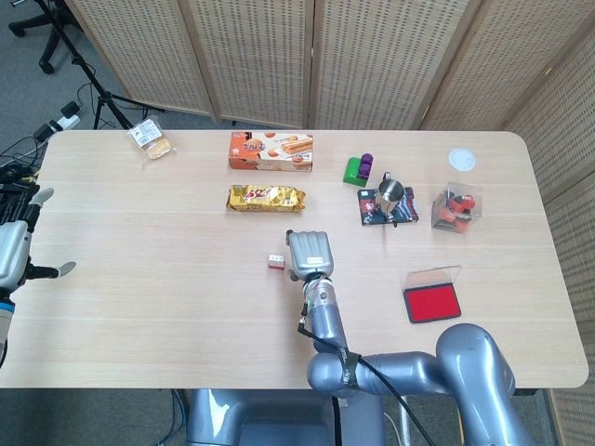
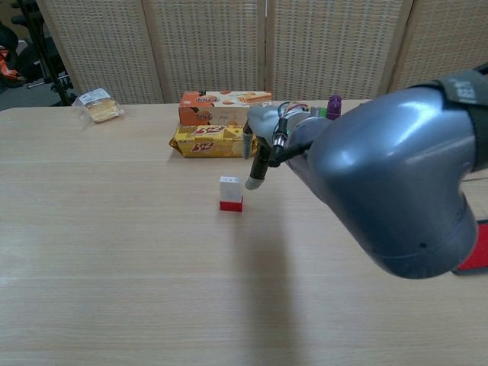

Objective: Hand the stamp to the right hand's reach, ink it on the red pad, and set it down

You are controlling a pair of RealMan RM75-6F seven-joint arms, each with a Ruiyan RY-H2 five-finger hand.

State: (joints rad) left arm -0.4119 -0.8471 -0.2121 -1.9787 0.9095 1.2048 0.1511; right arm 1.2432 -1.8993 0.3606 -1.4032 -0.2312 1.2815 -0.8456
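The stamp is a small white block with a red base, standing upright mid-table. My right hand hovers just to its right, palm down, holding nothing. One fingertip hangs close beside the stamp's top; I cannot tell whether it touches. My left hand is open at the table's left edge, far from the stamp, and shows only in the head view. The red ink pad, its clear lid raised, lies at the right; in the chest view my right arm hides most of it.
A gold snack pack and an orange biscuit box lie behind the stamp. A metal cup, a green-purple item, a clear box and a white lid sit back right. Wrapped bread lies back left.
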